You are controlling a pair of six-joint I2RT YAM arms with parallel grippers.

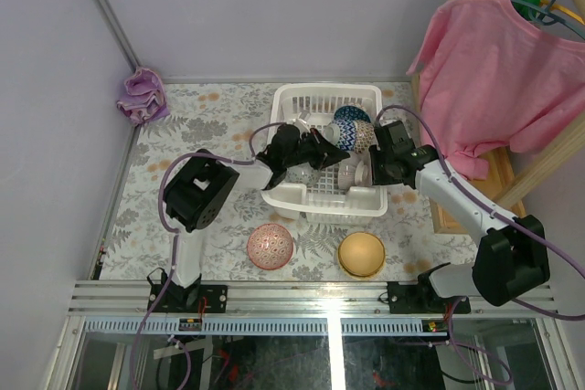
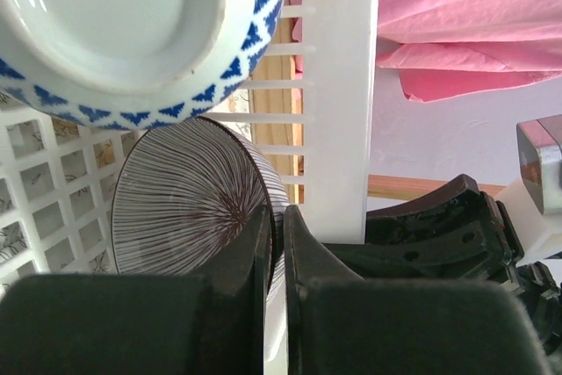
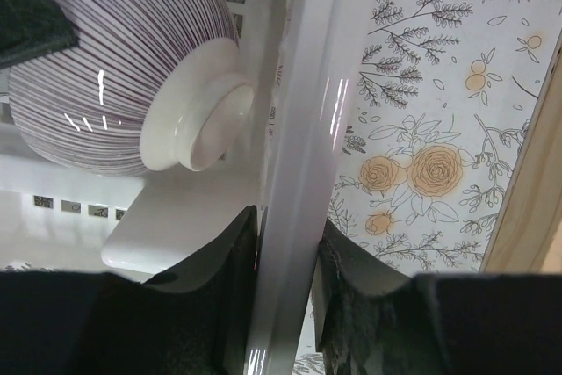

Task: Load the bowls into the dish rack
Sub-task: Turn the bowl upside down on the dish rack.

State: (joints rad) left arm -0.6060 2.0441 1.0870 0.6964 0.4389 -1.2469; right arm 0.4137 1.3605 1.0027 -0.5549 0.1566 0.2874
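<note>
Bowls [image 1: 352,173], loaded in part. In the rack [image 1: 322,96], upper middle of the top view: blue bowl [image 1: 355,137] on edge toward the upper right, striped bowl [image 3: 114,68] on its side against the right wall, plus something whitish at the left, too blurred to name. Still out on the table [image 1: 183,134], lower middle: pink bowl [image 1: 271,246] and yellow bowl [image 1: 362,254], both upright, apart from each other and from the rack. Judged roughly halfway, with at least those two left.

Left gripper [image 2: 276,217] pressed shut inside the rack, tips holding the striped bowl's rim, one inside the bowl and one outside. Right gripper [image 3: 285,221] narrowed across the right wall, one finger on either side, seemingly clamped on it, probably to steady the rack.

Around: pink shirt [image 1: 498,70] hanging at upper right, purple cloth [image 1: 142,93] at upper left, wooden frame [image 1: 475,198] at right. No obstacle seen between rack and loose bowls. Crowded over the rack with both arms, though; need to back out past walls and standing bowls before reaching down.
</note>
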